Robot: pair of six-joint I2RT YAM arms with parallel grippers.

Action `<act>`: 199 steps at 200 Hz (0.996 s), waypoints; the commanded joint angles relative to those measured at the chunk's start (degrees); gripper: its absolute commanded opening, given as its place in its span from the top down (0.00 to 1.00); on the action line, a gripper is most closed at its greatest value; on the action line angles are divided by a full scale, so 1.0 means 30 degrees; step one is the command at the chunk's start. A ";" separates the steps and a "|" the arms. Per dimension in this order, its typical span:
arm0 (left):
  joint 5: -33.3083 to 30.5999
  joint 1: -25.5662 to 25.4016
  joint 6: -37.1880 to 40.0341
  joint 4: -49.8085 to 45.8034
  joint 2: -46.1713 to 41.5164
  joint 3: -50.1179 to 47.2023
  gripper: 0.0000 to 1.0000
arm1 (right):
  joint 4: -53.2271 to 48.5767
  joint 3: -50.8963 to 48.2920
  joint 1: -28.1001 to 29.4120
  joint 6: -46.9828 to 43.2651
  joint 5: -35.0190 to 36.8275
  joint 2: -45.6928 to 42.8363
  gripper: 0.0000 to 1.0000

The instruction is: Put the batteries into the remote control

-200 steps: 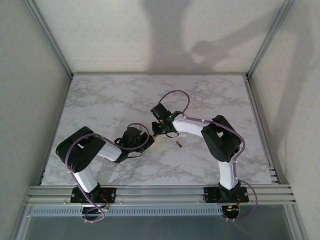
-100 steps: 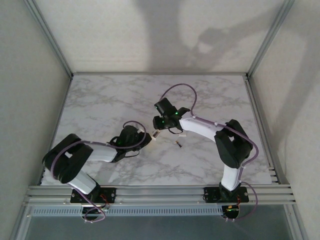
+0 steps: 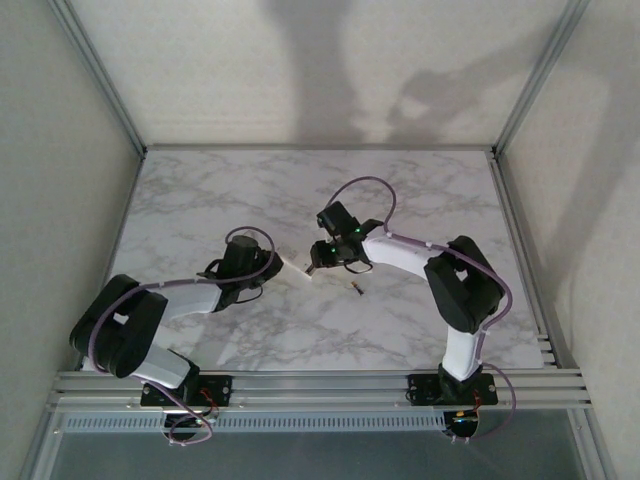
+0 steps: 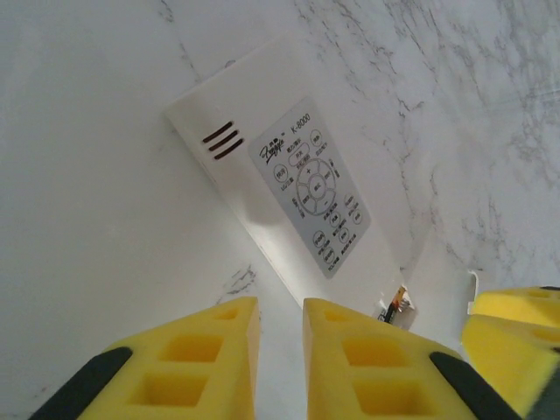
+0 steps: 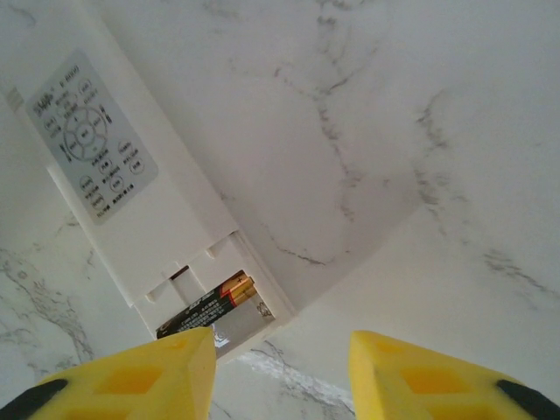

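Just beyond the right gripper [image 5: 280, 354] lies the remote control [image 5: 166, 219].

The counter [image 3: 200, 200] was a white marble-patterned slab with thin grey veins running across it, brighter toward the middle and duller at the edges. Plain off-white walls closed it in: a back wall [image 3: 200, 70], a left wall [image 3: 50, 220] and a right wall [image 3: 600, 220]. Two slanting aluminium posts, the left post [image 3: 100, 75] and the right post [image 3: 540, 75], marked the rear corners. Soft dark shadows [image 3: 330, 60] lay on the back wall. Along the near edge of the counter ran grooved aluminium rails [image 3: 320, 385], with a finely slotted strip [image 3: 300, 421] just below them.
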 commanded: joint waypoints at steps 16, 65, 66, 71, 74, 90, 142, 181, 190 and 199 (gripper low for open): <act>0.0154 0.0053 0.0436 -0.0257 0.0667 0.0486 0.81 | -0.0119 0.0617 0.0414 -0.0469 -0.0951 0.1192 0.46; 0.0492 0.0025 0.0317 0.0519 0.1047 0.0319 0.82 | 0.0022 0.0848 0.0544 0.0165 -0.0992 0.1693 0.42; 0.0507 0.0039 0.0321 0.0532 0.1047 0.0312 0.82 | 0.0028 0.0857 0.0539 0.0171 -0.0980 0.1697 0.42; 0.0495 0.0024 0.0318 0.0555 0.1047 0.0290 0.83 | 0.0014 0.0877 0.0559 0.0236 -0.1008 0.1726 0.42; 0.0515 0.0023 0.0317 0.0579 0.1033 0.0277 0.83 | 0.0006 0.0871 0.0562 0.0283 -0.0999 0.1729 0.41; 0.0577 0.0023 0.0265 0.0704 0.1018 0.0202 0.83 | 0.0137 0.0945 0.0536 0.0462 -0.1149 0.1752 0.40; 0.0768 0.0016 0.0060 0.1219 0.1131 -0.0141 0.84 | -0.0237 0.1448 0.0541 0.0474 -0.1027 0.2328 0.40; 0.0786 0.0017 0.0051 0.1305 0.1091 -0.0218 0.84 | -0.0455 0.1496 0.0629 0.0263 -0.0774 0.2720 0.43; 0.0782 0.0023 0.0022 0.1336 0.1106 -0.0251 0.84 | -0.0593 0.1496 0.0719 0.0076 -0.0633 0.2782 0.44; 0.0773 0.0003 0.0030 0.1336 0.1060 -0.0281 0.85 | -0.0738 0.1470 0.0806 -0.0065 -0.0369 0.2857 0.44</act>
